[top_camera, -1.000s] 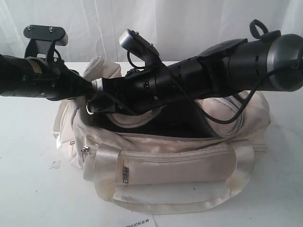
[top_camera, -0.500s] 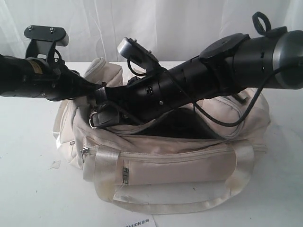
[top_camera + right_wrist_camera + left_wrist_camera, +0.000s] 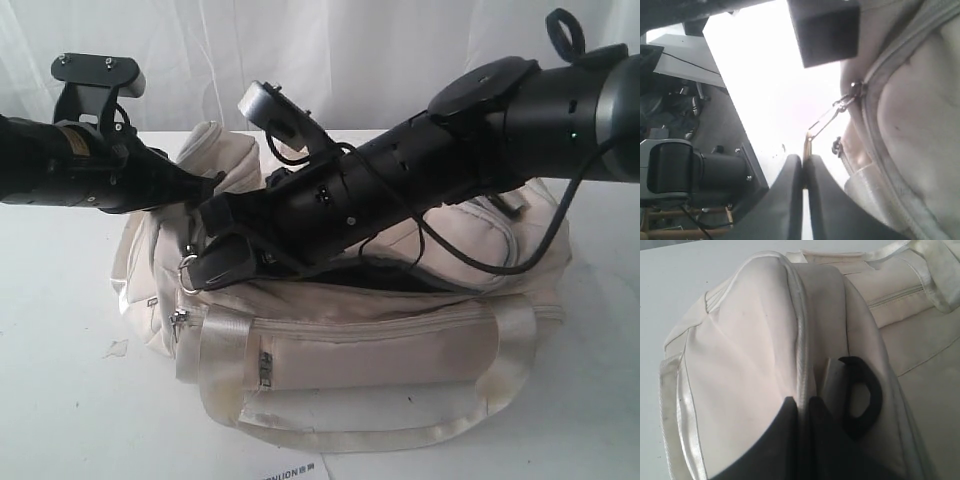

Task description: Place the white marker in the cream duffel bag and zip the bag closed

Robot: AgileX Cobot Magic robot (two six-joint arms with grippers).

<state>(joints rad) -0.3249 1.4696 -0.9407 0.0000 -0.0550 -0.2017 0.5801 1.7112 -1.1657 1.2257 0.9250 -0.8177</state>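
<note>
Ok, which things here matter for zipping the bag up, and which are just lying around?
In the job: cream duffel bag, its zip pull, right gripper shut on that pull, left gripper pinching the bag's end seam. The white marker isn't visible.
Lying about: small scrap beside the bag, printed paper in front.

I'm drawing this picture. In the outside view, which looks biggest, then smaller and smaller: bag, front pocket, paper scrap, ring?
1. bag
2. front pocket
3. paper scrap and ring: both tiny and about alike, so I can't rank them.
</note>
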